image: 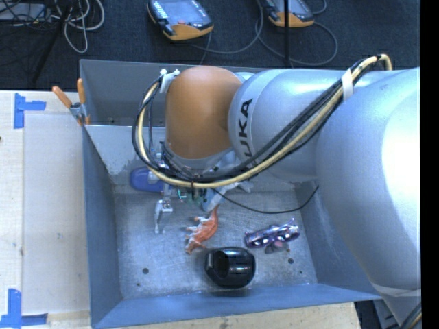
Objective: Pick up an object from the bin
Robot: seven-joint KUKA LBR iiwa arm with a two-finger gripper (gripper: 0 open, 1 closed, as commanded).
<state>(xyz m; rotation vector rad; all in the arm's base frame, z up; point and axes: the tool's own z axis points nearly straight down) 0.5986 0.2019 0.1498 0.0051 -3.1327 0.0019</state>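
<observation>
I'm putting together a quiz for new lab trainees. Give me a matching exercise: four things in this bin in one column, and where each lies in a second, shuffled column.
Things:
1. black glossy rounded thing
2. orange toy figure
3. blue thing
4. purple-and-silver patterned thing

Places in the bin:
A. far left, at the back
B. middle of the floor
C. nearest the front wall
D. right side of the floor

Pairs: 1-C, 2-B, 3-A, 4-D

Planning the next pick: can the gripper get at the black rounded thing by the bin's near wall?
Probably yes: the black rounded thing lies uncovered beside the orange toy figure; the gripper hangs farther back. The bin's near wall might cramp it.
</observation>
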